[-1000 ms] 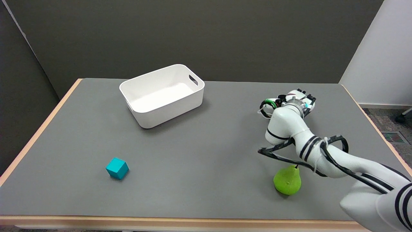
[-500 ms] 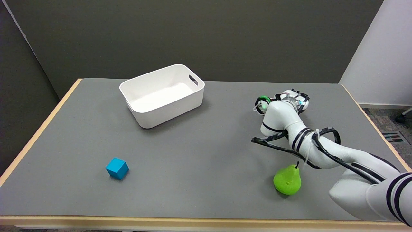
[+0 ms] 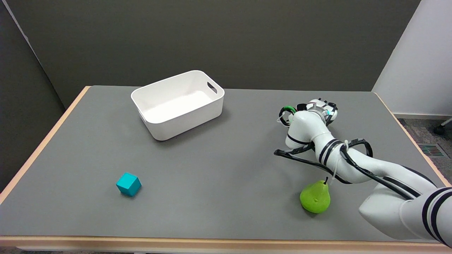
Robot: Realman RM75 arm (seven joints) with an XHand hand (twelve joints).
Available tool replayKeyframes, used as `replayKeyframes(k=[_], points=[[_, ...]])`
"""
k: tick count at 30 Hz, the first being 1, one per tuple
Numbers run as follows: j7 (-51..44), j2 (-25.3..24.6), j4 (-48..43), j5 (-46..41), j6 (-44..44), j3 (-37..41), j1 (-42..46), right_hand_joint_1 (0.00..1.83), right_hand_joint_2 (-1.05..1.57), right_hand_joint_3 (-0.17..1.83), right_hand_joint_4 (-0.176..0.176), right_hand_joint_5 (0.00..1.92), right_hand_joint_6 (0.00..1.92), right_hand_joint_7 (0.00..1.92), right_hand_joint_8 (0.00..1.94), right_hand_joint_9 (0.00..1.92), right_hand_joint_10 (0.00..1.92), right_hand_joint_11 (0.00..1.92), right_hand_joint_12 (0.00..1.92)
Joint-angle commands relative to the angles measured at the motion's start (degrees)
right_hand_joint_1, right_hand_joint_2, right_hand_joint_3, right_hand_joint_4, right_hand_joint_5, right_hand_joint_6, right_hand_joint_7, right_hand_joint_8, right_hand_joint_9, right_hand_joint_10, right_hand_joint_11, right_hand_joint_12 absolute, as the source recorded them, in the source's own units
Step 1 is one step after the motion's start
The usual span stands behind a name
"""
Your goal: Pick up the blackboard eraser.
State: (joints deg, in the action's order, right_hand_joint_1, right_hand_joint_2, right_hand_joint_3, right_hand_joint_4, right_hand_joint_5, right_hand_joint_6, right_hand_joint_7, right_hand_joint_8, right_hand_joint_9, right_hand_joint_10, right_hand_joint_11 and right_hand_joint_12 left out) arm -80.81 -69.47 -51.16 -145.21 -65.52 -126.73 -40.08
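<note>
Since a second ago your right hand [image 3: 319, 107] has shifted left and slightly farther across the desk [image 3: 226, 169]; pear [image 3: 315, 197] and cube [image 3: 128, 184] unmoved. White bin [image 3: 178, 104] holds nothing visible. The wrist hides your fingers: grasp state cannot be told. Blackboard eraser not visible, location unknown.

No readable text anywhere. No labels, brands or numbers to make out. No legible signs either.
</note>
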Motion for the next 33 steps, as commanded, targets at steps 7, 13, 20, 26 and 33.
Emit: replayKeyframes(k=[7, 13, 20, 26, 33], points=[[0.5, 0.2, 0.4, 3.8, 3.5, 0.0, 1.1, 1.07, 1.10, 0.42, -0.176, 0.42, 1.37, 0.76, 1.43, 0.76, 1.45, 0.66, 1.92], [12.8, 0.9, -4.4, 19.9, 5.6, 0.4, 3.5, 1.16, 1.26, 0.17, -0.176, 0.43, 1.52, 0.75, 1.63, 0.78, 1.53, 0.67, 1.92], [27.9, 1.8, -13.9, 41.2, 6.1, 1.5, 6.4, 1.15, 1.26, 0.19, -0.176, 0.43, 1.52, 0.73, 1.68, 0.79, 1.66, 0.63, 1.92], [32.6, 1.4, -22.6, 53.4, 13.3, 1.0, 5.1, 1.15, 1.25, 0.20, -0.176, 0.45, 1.51, 0.74, 1.67, 0.79, 1.67, 0.62, 1.92], [37.5, -2.8, -19.8, 56.1, 31.9, -4.6, -3.9, 1.16, 1.23, 0.22, -0.176, 0.47, 1.50, 0.75, 1.65, 0.80, 1.66, 0.63, 1.92]])
